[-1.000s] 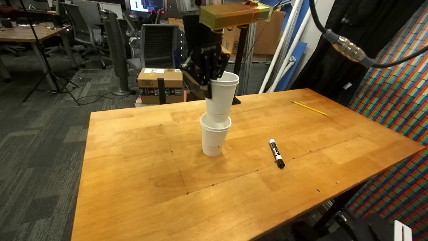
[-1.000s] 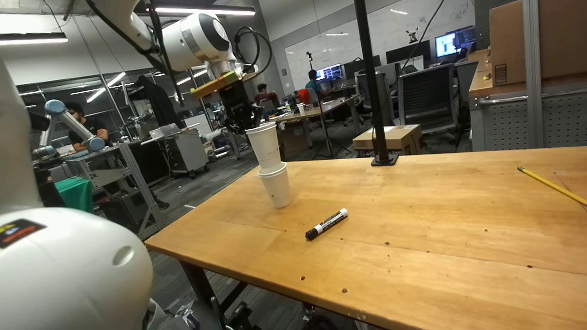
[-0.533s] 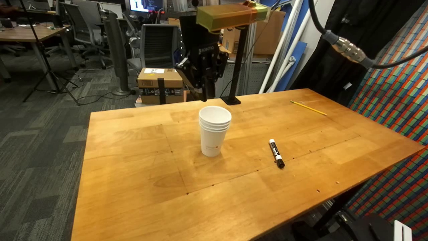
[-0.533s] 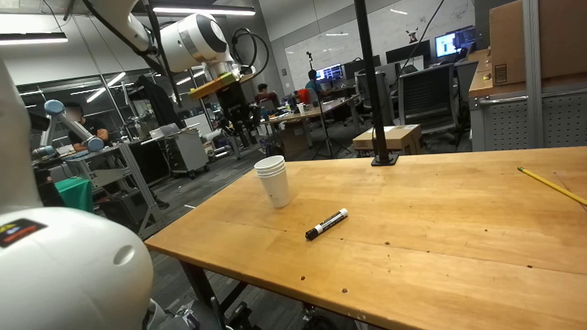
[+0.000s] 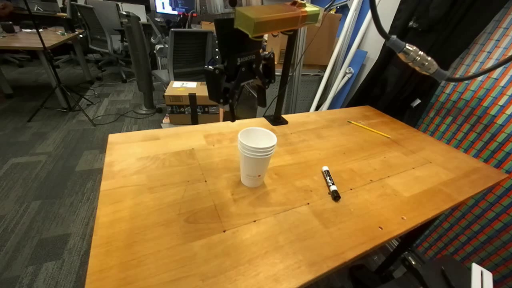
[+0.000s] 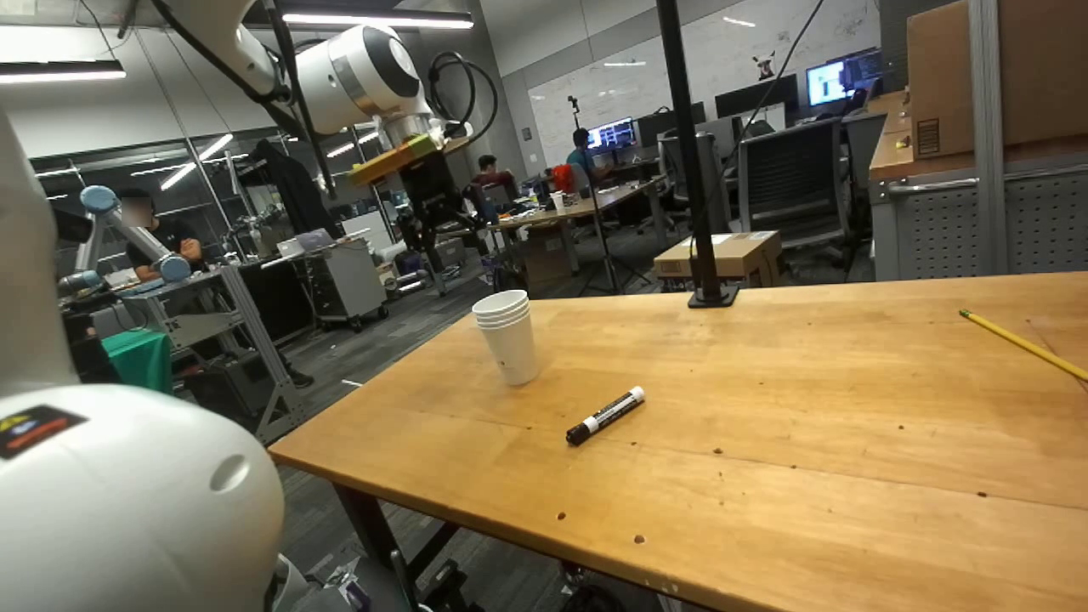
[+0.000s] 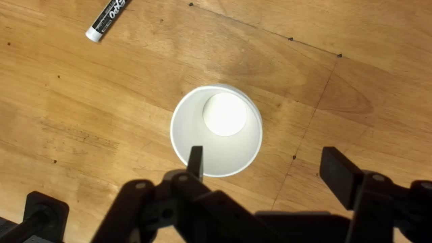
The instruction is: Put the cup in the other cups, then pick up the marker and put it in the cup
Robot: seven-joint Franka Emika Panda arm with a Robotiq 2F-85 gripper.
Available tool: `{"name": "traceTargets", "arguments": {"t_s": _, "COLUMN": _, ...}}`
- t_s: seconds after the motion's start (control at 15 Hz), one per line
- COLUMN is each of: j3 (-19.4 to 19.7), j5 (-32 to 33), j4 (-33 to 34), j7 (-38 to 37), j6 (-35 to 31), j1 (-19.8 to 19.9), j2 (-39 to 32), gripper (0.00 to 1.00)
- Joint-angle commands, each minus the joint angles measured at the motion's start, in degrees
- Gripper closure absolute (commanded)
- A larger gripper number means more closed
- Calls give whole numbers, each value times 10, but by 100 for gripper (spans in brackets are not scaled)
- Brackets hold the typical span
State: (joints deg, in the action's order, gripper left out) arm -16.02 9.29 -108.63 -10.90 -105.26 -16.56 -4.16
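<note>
Clearly, we have the black two-fingered gripper [image 5: 247, 113] hanging over a brown wooden tabletop [image 5: 160, 208], its fingers spread wide apart. In the wrist view, one dark fingertip [image 7: 195, 160] crosses our sight of the rim of a round, white, tapered disposable cup [image 7: 222, 150]; both exterior views show us a gap between the gripper and that cup. We see the cup sitting upright, nested in a stack of matching white tapered cups [image 5: 254, 167], their rims close together and a small red mark low on the outside. Apart from the stack, we find a slim black marker [image 6: 605, 416] with a white end, lying flat on the wood. Farther off lies a slim yellow pencil [image 5: 369, 129], and at the tabletop's edge we make out a black upright post [image 6: 689, 153] on a flat base.
</note>
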Motion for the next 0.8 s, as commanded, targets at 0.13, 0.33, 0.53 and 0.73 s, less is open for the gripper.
{"name": "traceTargets", "arguments": {"t_s": 0.13, "j3": 20, "j5": 0, "j4": -9, "j7": -7, "j6": -9, "j1": 15, "j2": 16, "gripper": 0}}
{"name": "traceTargets", "arguments": {"t_s": 0.33, "j3": 41, "j5": 4, "j4": -12, "j7": -18, "j6": -12, "j1": 32, "j2": 22, "gripper": 0}}
{"name": "traceTargets", "arguments": {"t_s": 0.53, "j3": 61, "j5": 17, "j4": -22, "j7": -59, "j6": -24, "j1": 49, "j2": 36, "gripper": 0}}
{"name": "traceTargets", "arguments": {"t_s": 0.73, "j3": 76, "j5": 23, "j4": -43, "j7": -122, "j6": -37, "j1": 66, "j2": 62, "gripper": 0}}
